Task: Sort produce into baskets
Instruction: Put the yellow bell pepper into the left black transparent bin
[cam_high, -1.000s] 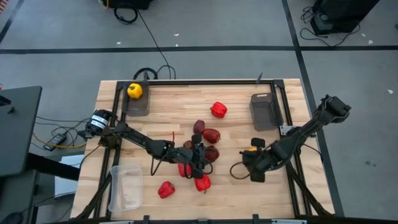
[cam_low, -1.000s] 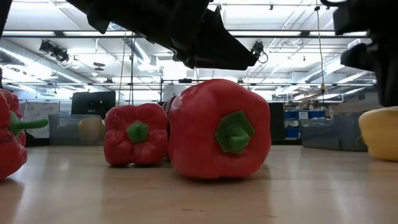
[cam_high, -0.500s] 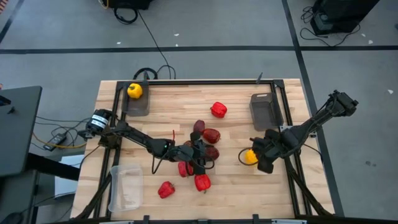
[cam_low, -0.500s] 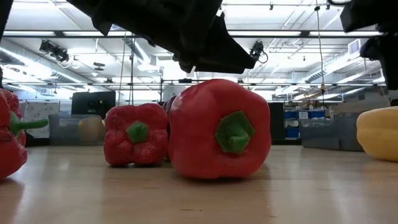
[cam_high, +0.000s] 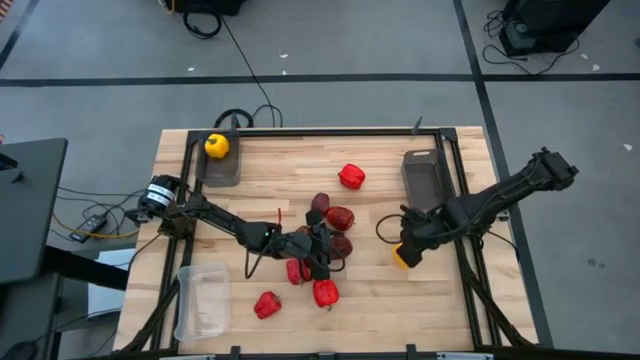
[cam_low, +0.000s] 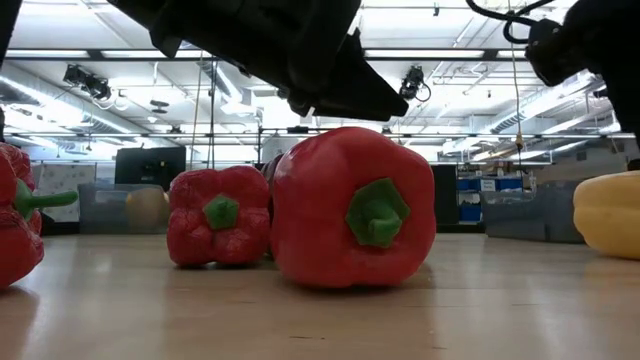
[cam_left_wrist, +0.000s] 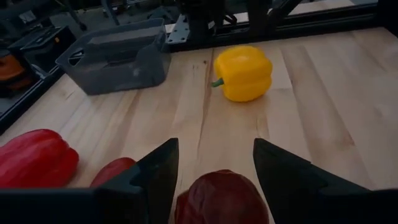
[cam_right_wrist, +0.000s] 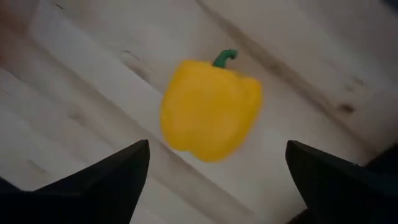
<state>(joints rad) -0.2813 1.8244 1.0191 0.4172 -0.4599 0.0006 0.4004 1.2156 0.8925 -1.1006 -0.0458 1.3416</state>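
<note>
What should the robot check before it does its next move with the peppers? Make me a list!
1. Right end effector open: ok, its fingers stand wide apart above the loose yellow bell pepper.
2. That yellow pepper lying free on the wooden table: ok.
3. Dark grey basket on the right has room: ok, nothing shows inside it.
4. Left end effector above the dark maroon round fruit: ok, its fingers are part open and the fruit lies below them.
5. Other yellow pepper in the far left grey basket: ok.
6. Clear plastic basket ready: ok, nothing shows inside.
</note>
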